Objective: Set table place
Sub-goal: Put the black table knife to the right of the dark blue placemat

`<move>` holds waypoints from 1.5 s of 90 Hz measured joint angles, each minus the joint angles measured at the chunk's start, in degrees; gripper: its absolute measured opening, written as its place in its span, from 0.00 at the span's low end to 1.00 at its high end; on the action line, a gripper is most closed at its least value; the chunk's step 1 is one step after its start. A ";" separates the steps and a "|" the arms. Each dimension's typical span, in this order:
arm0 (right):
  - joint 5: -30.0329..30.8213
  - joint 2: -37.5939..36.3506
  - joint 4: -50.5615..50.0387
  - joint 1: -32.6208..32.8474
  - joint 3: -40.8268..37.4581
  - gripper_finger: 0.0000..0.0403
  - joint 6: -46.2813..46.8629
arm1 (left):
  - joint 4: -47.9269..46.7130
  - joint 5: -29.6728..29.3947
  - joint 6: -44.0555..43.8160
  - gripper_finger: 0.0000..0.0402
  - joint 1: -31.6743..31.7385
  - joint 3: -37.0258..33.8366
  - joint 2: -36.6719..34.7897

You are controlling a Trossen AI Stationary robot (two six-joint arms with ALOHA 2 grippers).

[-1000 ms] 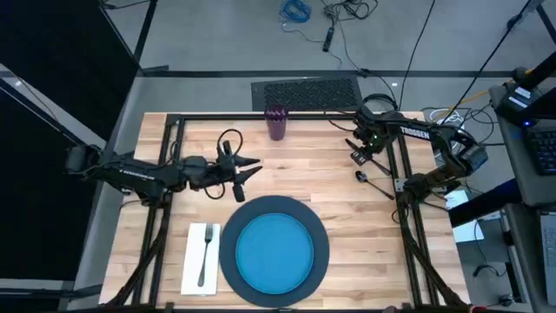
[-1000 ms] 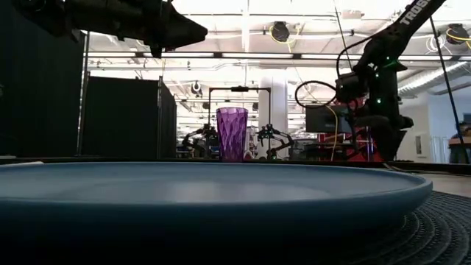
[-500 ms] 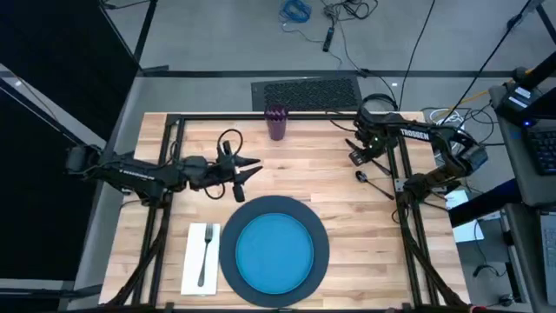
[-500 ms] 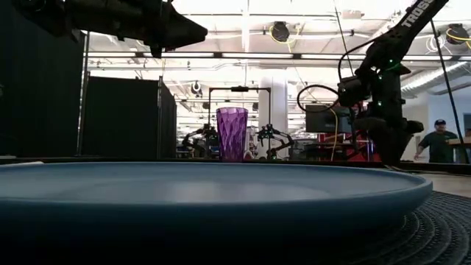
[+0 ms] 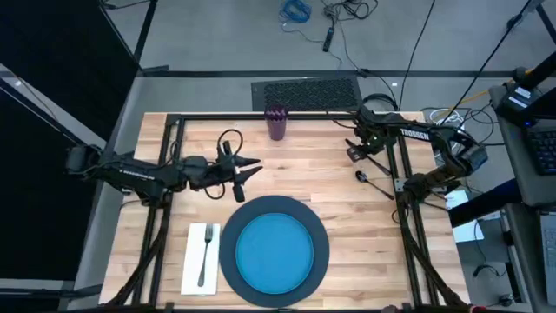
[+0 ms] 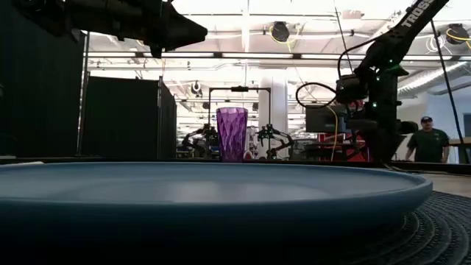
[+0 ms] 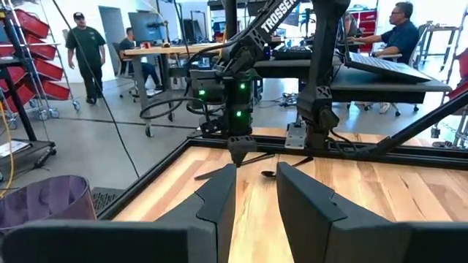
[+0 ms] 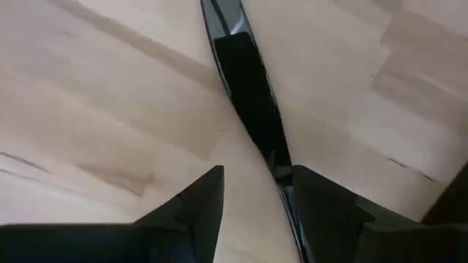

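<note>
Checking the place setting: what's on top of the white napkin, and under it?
A metal fork lies lengthwise on the white napkin, left of the dark charger with the blue plate. Under the napkin only the table shows around its edges; anything beneath is covered.

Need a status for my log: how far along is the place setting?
Done: fork on napkin, blue plate on charger. In hand: open right end effector straddles the knife on the table. Remaining: knife, spoon, perhaps the purple cup; left end effector waits.

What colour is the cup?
Purple, with a ridged pattern on the cup; the low view shows it best.
</note>
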 joint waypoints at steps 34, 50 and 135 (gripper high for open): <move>1.88 0.00 -0.63 1.48 0.00 0.37 5.21 | 0.02 0.00 0.00 0.21 0.00 0.00 0.00; 5.58 0.00 -2.16 3.86 0.00 0.37 3.82 | 0.00 0.02 -0.02 0.21 0.00 0.00 0.00; 5.52 0.02 -0.56 3.43 -2.80 0.26 1.60 | 0.05 0.02 0.02 0.21 -0.72 0.00 0.00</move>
